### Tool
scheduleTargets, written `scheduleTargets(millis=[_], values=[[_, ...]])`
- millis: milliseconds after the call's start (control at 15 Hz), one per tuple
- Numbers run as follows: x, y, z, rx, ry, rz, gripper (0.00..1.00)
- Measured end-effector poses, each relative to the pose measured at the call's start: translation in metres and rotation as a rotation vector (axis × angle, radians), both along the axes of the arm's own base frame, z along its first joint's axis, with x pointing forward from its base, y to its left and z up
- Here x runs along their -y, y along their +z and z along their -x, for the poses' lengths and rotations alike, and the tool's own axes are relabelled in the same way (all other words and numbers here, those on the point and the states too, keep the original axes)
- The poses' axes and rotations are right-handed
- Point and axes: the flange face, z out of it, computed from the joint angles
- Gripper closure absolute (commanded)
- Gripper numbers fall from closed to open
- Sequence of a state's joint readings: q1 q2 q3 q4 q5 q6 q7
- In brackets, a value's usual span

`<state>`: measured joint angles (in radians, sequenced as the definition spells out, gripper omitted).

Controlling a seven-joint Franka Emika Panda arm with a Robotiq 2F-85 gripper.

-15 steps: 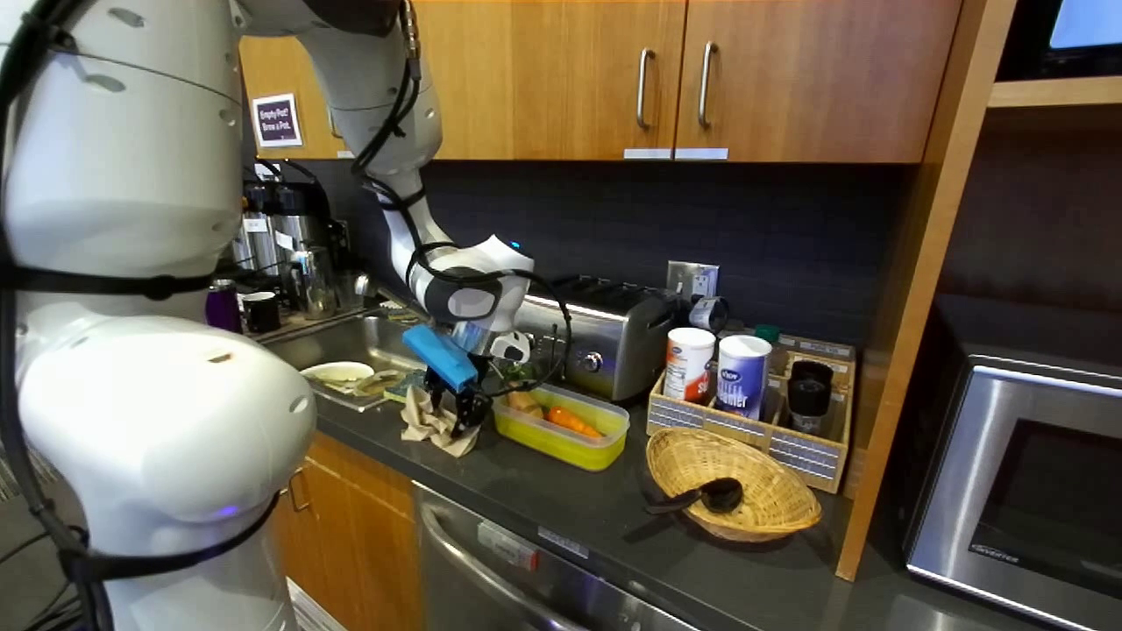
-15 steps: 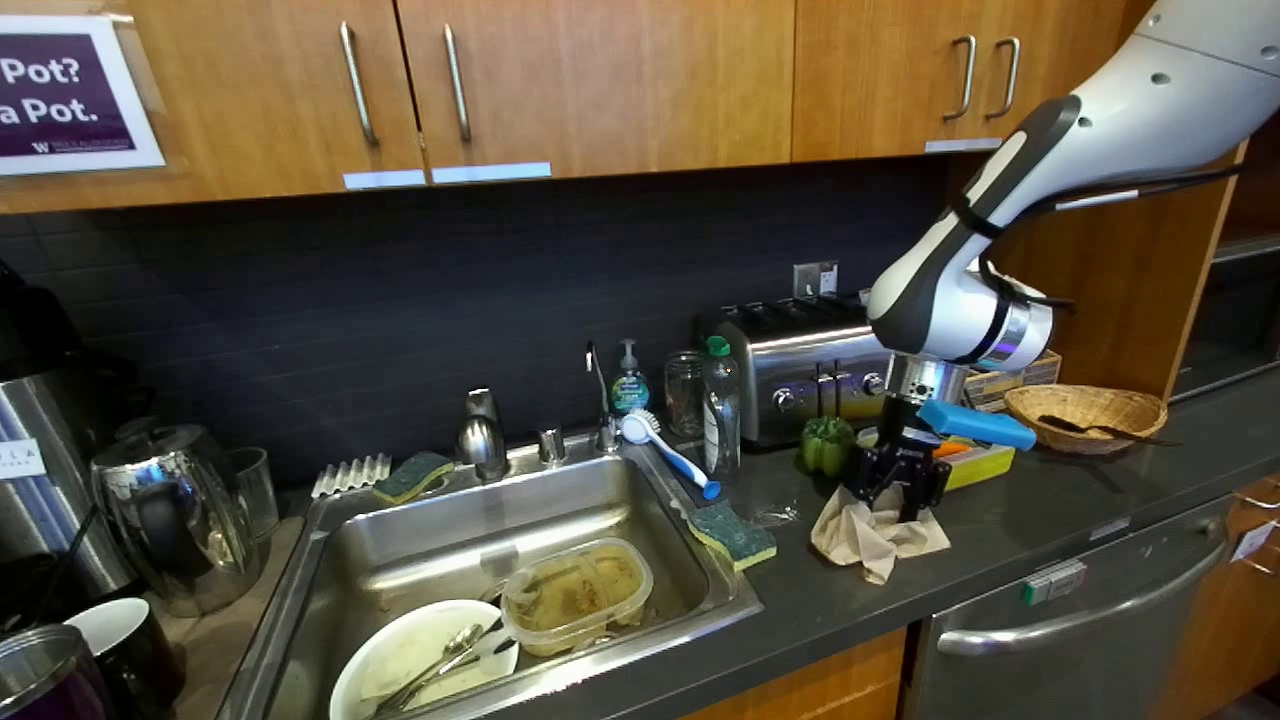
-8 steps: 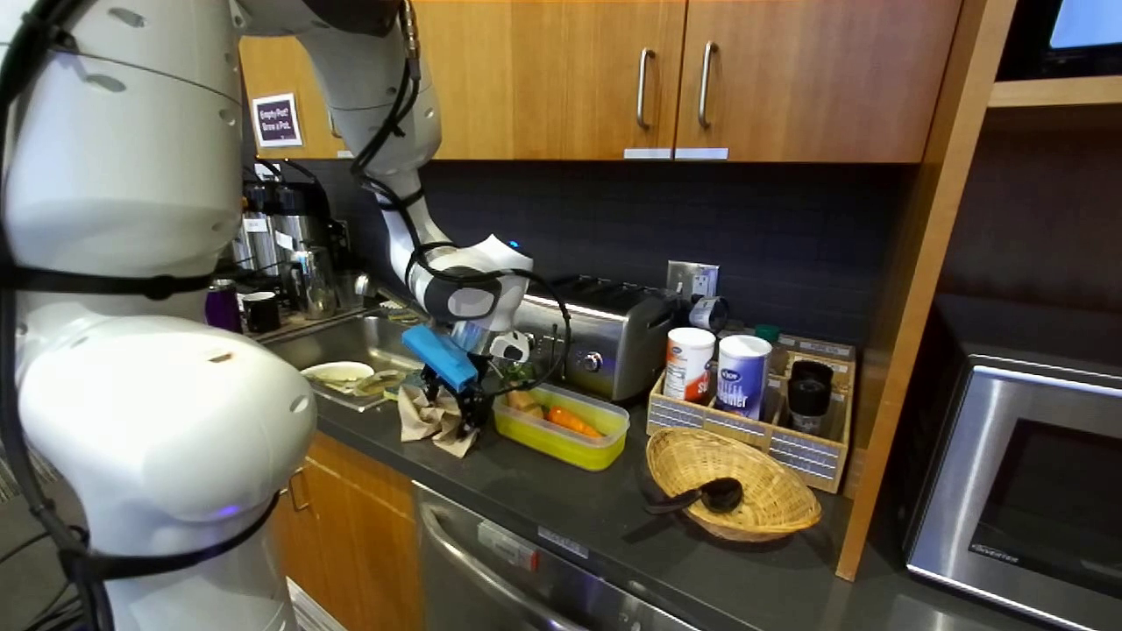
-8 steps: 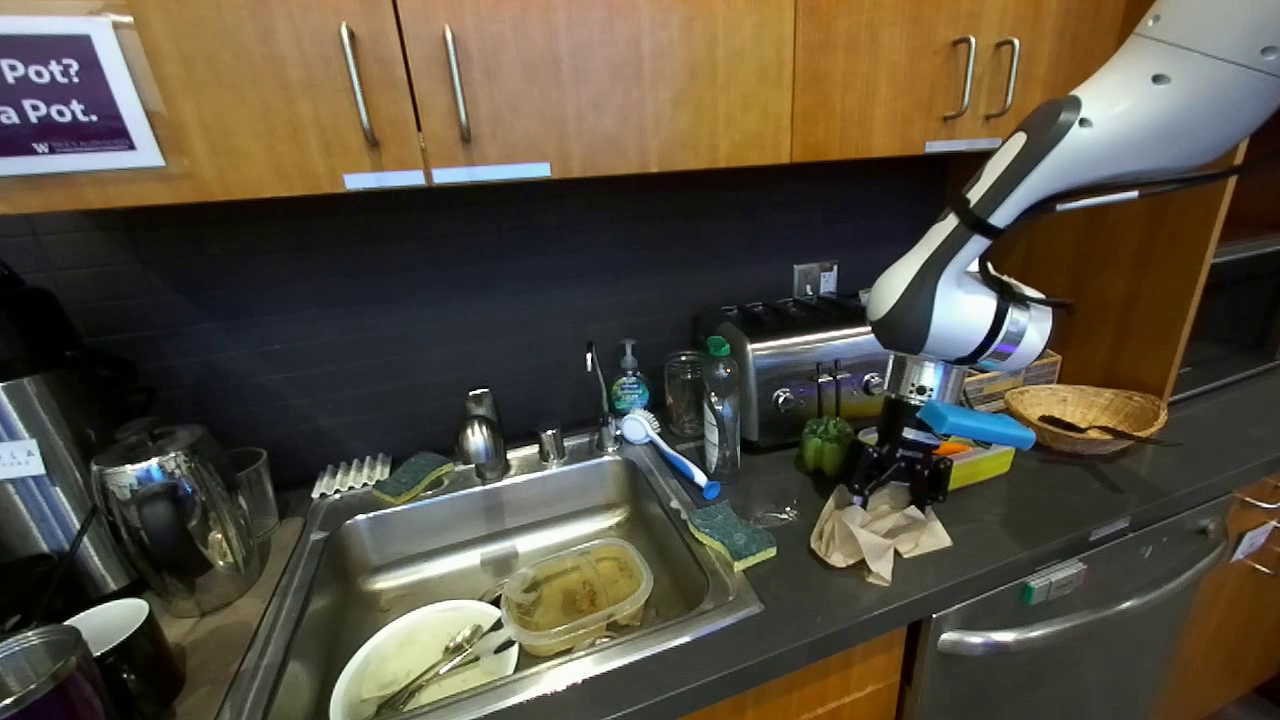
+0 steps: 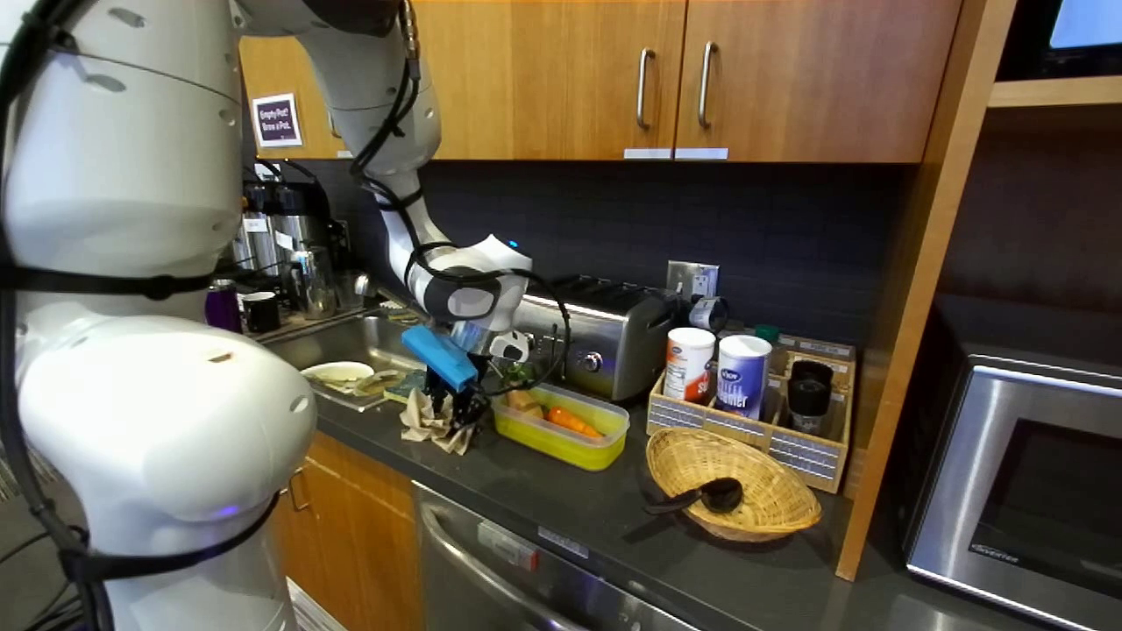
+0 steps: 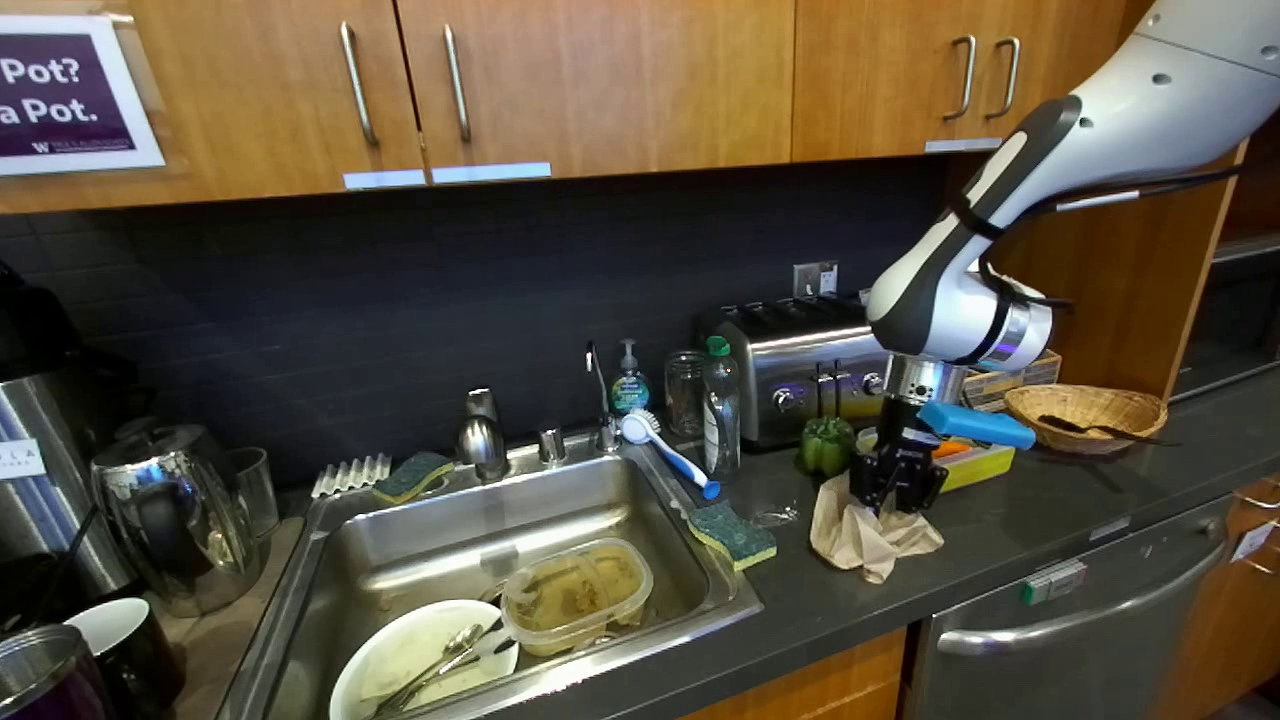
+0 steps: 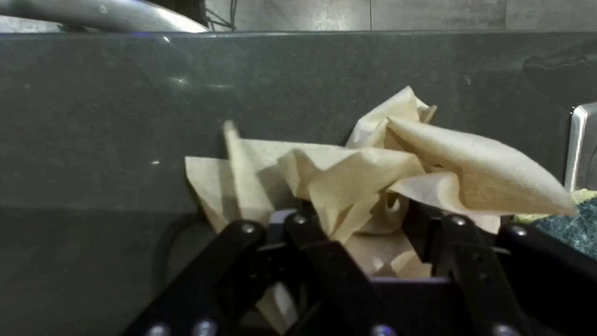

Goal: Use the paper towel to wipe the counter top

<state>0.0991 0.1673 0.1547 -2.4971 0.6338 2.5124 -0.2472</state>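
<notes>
The crumpled tan-brown paper towel [image 7: 354,172] lies on the dark grey counter top [image 7: 116,116] under my gripper. It shows in both exterior views too [image 5: 425,429] [image 6: 868,545], beside the sink's corner. My gripper [image 7: 364,224] points down low over the counter [image 6: 1060,510] with its fingers on either side of the towel [image 6: 892,500]. The fingers are part-way closed, with a gap between them filled by loose towel folds. The fingertips are partly hidden by the towel. The gripper [image 5: 451,412] stands close to the yellow container.
A yellow container [image 5: 561,449] with a carrot stands right beside the gripper. A green pepper [image 6: 827,447] and toaster [image 6: 830,365] stand behind. A sponge [image 6: 735,540] lies between towel and sink [image 6: 735,598]. A woven basket [image 5: 789,508] stands further along the counter.
Half a second ago the fingers stood wider apart; now they have moved closer together. The towel is more bunched and its edge has drawn inward. The arm has hardly moved.
</notes>
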Motion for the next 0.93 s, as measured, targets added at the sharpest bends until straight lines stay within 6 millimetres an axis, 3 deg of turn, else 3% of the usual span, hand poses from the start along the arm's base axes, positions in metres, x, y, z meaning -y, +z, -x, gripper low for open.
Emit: scheduleTargets(millis=[200,933], values=[[-0.001,0.000,0.000,0.000,0.002,0.000,1.00],[-0.030,0.010,-0.005,0.024,0.122,0.094,1.00]])
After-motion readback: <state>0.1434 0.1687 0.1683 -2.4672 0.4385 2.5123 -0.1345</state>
